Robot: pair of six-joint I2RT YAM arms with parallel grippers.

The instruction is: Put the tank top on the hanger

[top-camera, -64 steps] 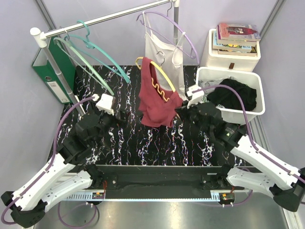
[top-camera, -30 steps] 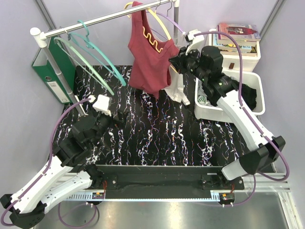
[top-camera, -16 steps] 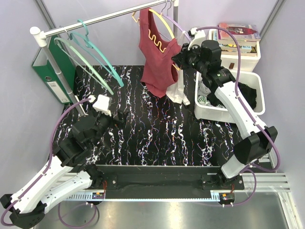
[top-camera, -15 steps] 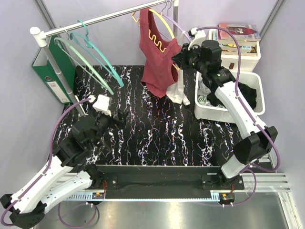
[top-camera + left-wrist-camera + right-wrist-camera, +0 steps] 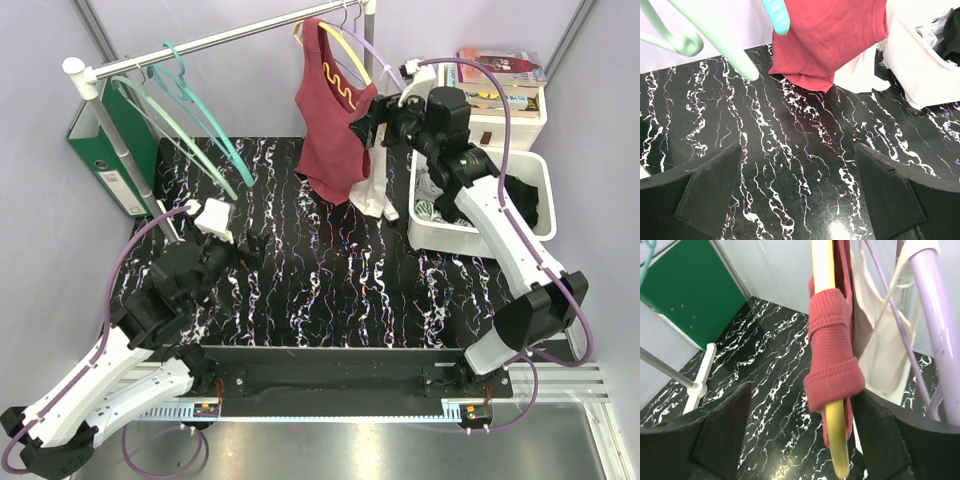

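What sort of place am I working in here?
Probably a staged laundry or wardrobe corner in a test cell: a clothes rail with teal hangers, a white bin holding a black garment, and a black marbled table.

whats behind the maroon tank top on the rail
A white camisole on a lilac hanger; its lower part and some of its upper part show past the tank top.
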